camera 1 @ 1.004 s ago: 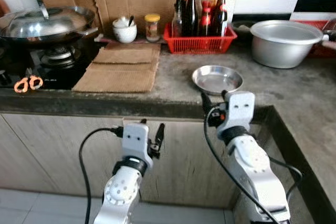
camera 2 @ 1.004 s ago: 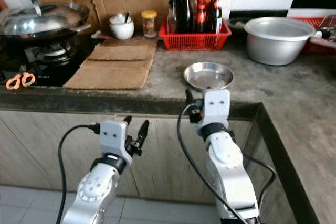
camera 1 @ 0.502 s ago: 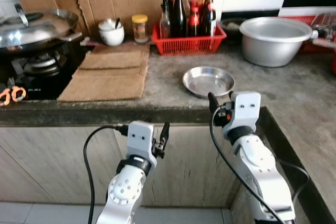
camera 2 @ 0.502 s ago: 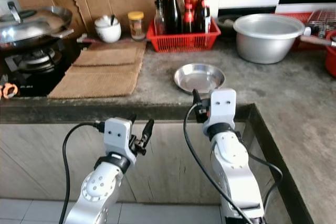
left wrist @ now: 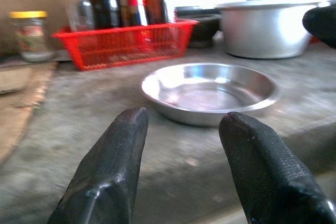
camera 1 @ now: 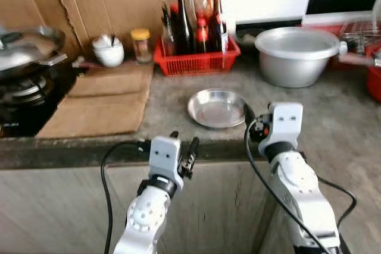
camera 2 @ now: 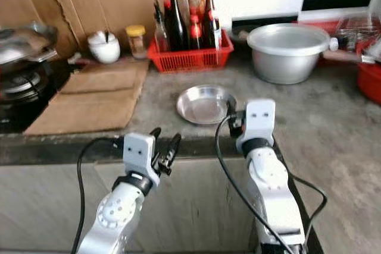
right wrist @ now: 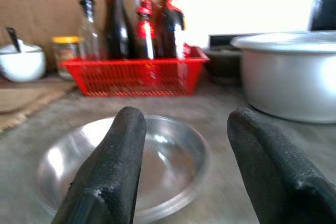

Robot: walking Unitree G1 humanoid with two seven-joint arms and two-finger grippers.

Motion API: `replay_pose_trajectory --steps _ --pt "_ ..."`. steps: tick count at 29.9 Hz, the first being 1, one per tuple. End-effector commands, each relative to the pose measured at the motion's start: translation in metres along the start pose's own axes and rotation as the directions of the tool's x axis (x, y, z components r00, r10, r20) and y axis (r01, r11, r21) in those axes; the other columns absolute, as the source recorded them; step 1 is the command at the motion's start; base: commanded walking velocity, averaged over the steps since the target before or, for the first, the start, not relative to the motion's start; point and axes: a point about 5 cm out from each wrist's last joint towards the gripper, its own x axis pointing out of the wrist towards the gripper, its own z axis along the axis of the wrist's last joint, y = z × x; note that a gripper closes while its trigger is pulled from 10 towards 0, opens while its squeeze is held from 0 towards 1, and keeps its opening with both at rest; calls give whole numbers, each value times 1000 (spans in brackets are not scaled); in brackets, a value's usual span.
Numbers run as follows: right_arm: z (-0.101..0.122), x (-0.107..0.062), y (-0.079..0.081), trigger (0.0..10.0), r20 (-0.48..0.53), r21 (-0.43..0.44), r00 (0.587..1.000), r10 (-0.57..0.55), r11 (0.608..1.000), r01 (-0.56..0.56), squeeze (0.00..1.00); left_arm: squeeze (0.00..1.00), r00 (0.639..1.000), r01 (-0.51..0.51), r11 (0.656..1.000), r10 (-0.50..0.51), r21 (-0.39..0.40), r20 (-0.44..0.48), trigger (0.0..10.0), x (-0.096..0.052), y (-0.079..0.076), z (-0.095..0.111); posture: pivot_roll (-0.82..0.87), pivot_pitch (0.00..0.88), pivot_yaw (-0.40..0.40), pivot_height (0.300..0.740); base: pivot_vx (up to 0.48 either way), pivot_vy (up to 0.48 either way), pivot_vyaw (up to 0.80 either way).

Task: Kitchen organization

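both grippers at the bench edge, dish right ahead

the shallow steel dish (camera 1: 217, 107) sits on the grey bench (camera 1: 172, 102), near its front edge, in front of the red basket (camera 1: 196, 60) of bottles. right gripper (camera 1: 257, 117) hovers at the dish's rim, fingers (right wrist: 107, 166) spread wide, gripping nothing. left gripper (camera 1: 184, 145) hangs at the front edge (just above the top), fingers (left wrist: 113, 174) wide too. a big metal pot (camera 1: 296, 53) stands toward the back right.
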Motion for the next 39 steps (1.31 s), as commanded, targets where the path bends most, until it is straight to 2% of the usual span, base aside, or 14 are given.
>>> replay_pose_trajectory --steps 1,7,8,11,14,15,16,18,19,20,22,29,31,39 --pt "3 2 6 10000 6 12 1000 21 1000 -21 0 0 1000 -27 1000 27 9 -1 10000 0 6 1 71 0 -13 740 0 0 0" --pt "3 4 5 10000 -3 16 1000 16 1000 -16 0 0 1000 -30 999 30 12 -8 10000 0 7 0 70 0 -14 740 0 0 0" --pt "3 5 4 10000 -11 21 1000 21 1000 -21 1000 0 1000 -27 1000 27 12 -9 10000 0 6 0 70 0 -14 740 0 0 0" --pt "6 15 3 10000 -62 28 997 53 998 -52 1000 0 1000 -21 1000 21 5 -14 10000 0 4 -1 69 0 -15 740 0 0 0" --pt "10 20 3 10000 -64 31 996 58 998 -56 1000 0 1000 -19 1000 19 5 -15 10000 0 4 -1 69 0 -15 740 0 0 0" --pt "11 23 4 10000 -91 31 994 53 998 -50 808 0 1000 -21 1000 21 5 -16 10000 0 5 -1 69 0 -15 740 0 0 0" --pt "12 27 3 10000 -116 12 993 34 999 -33 0 0 1000 -21 1000 21 3 -18 10000 0 5 -1 69 0 -17 740 0 0 0" --pt "13 30 2 10000 -133 -3 991 20 1000 -20 0 0 1000 -21 1000 21 2 -19 10000 0 4 -1 69 0 -17 740 0 0 0" --pt "13 34 4 10000 -200 34 978 56 998 -50 0 0 1000 -20 1000 20 1 -22 10000 -1 4 -2 69 0 -18 740 0 0 0" --pt "13 34 4 10000 -200 34 978 56 998 -50 0 0 1000 -20 1000 20 1 -22 10000 -1 4 -2 69 0 -18 740 0 0 0" --pt "13 39 6 10000 -269 82 958 104 993 -84 0 0 1000 -20 1000 20 0 -23 10000 -1 4 -2 69 0 -18 740 0 0 0" --pt "12 53 8 10000 -362 101 925 118 991 -87 0 0 1000 -19 1000 19 -3 -20 10000 0 3 -2 75 0 -26 740 0 0 0" --pt "12 57 12 10000 -407 124 901 147 987 -105 0 0 1000 -20 1000 19 -3 -19 10000 0 3 -1 75 0 -26 740 0 0 0" --pt "6 65 17 10000 -538 95 829 151 988 -118 0 0 1000 -20 1000 20 -5 -22 10000 -1 2 -2 80 0 -34 740 0 0 0"
